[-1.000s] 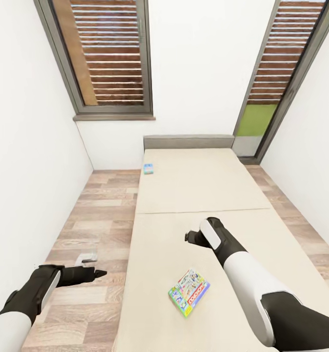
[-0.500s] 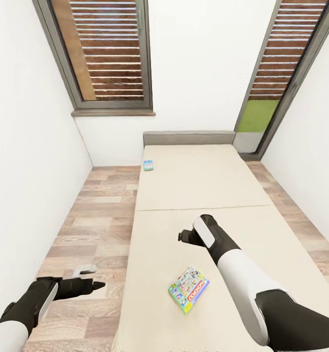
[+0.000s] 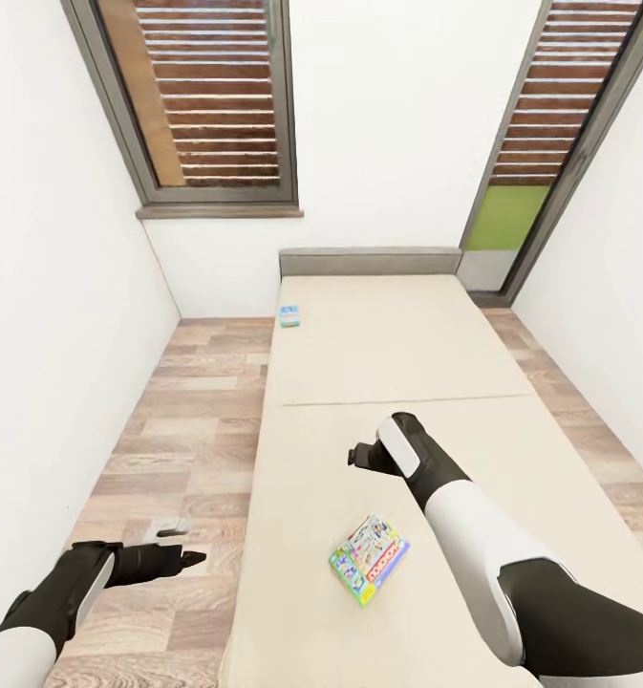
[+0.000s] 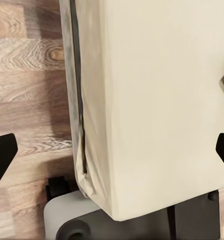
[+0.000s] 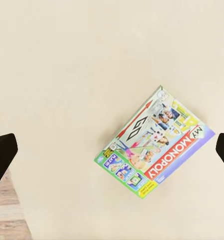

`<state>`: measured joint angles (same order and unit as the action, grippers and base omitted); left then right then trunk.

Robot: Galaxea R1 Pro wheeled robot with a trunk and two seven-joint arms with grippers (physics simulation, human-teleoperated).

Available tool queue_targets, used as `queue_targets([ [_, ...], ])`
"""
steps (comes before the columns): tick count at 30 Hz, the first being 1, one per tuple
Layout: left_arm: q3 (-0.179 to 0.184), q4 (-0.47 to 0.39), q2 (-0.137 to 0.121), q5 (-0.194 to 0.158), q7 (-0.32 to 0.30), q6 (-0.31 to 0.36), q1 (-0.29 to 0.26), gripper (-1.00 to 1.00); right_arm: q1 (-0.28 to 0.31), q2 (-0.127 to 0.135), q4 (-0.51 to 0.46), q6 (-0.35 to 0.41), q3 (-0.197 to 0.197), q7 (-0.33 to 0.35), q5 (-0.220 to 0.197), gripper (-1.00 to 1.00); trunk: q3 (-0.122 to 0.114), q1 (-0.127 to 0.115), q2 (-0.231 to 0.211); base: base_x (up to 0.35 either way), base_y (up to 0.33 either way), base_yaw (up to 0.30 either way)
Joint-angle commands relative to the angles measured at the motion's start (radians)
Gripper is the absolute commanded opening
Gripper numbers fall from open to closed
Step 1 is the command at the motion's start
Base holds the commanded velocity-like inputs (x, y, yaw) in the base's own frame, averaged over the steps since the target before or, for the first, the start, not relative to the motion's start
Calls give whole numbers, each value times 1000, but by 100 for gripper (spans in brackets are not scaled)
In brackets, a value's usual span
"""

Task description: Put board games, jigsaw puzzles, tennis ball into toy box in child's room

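one rigid, light monopoly box (image 5: 156,141) lies flat on the bed (image 3: 397,354); right gripper (image 5: 112,150) hangs spread wide, so pinch across a thin edge.

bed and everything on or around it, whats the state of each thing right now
Monopoly box: flat on the mattress, near end, untouched.
small blue box: flat at the bed's far left edge.
bed: plain mattress, otherwise bare.
left end effector: open, over the floor beside the bed, holding nothing.
right end effector: open, above the mattress, beyond the Monopoly box, holding nothing.
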<state>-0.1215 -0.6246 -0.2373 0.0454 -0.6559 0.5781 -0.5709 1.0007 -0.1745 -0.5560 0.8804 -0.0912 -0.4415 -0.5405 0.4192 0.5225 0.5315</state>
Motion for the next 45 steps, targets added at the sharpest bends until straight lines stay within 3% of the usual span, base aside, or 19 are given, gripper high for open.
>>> queue_targets([
  [1,-5,-1,1,5,-7,8,-1,100,1,0,-1,2,-2,-10,-9,100,3,0,1,0,0,0],
  [8,-7,-10,-3,4,-8,52,-11,100,5,2,-1,7,-2,-10,-9,100,15,0,1,0,0,0],
  [14,-7,-42,-6,2,-9,131,-45,100,32,5,-2,40,-1,-10,-9,100,24,0,1,0,0,0],
  [22,-9,-223,-9,5,-32,298,-56,100,83,0,-4,75,0,-10,-10,100,38,0,1,0,0,0],
  [27,-10,-274,-10,10,-59,325,-59,100,91,0,-4,79,0,-10,-10,100,46,0,1,0,0,0],
  [33,-11,-310,-34,3,-76,362,-61,100,95,0,-4,90,-1,-10,-9,100,56,0,1,0,0,0],
  [45,-10,-351,-43,11,-209,394,-74,100,96,7,-4,94,-1,-10,-10,100,75,0,1,0,0,0],
])
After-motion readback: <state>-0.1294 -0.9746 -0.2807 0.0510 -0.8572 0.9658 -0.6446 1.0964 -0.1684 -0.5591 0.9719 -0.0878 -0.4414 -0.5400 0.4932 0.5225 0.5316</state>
